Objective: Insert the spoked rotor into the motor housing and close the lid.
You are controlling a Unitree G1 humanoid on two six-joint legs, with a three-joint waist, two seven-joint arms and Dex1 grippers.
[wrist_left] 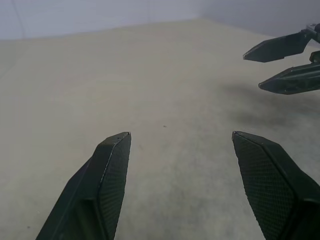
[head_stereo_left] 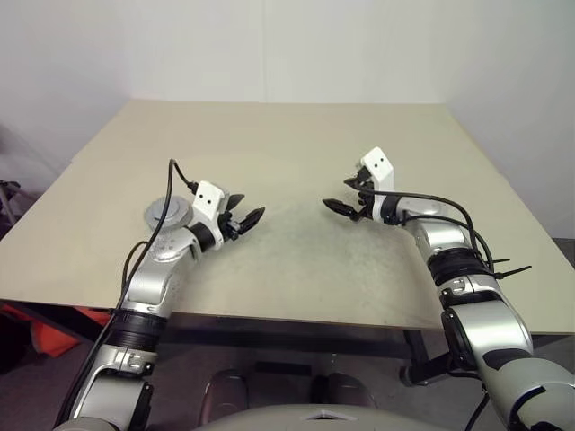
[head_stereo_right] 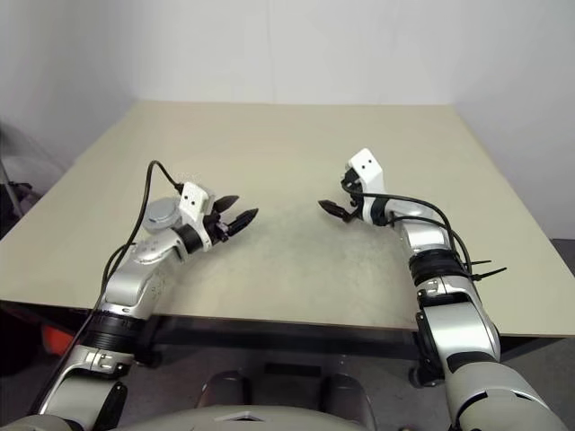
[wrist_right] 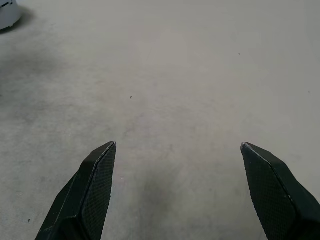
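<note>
Both grippers are held low over the near half of the table [head_stereo_left: 296,135], turned inward so that their tips face one another across a bare patch of the top. The left gripper [head_stereo_left: 247,208] is seen with its two black fingers spread apart and nothing between them; the right gripper [head_stereo_left: 338,193] is likewise spread wide and empty, as is confirmed in both wrist views, where only the table surface is seen between the fingers.

The motor housing [head_stereo_left: 164,214] is taken to be the round grey metal piece standing near the left edge of the table, just behind the left wrist and partly hidden by it. A flat pale top is shown, so it is judged that the lid may already be seated there. Whether the spoked rotor lies inside cannot be told.

With neither claw gripping anything and the piece left standing alone, the work is judged either finished or not yet resumed.
</note>
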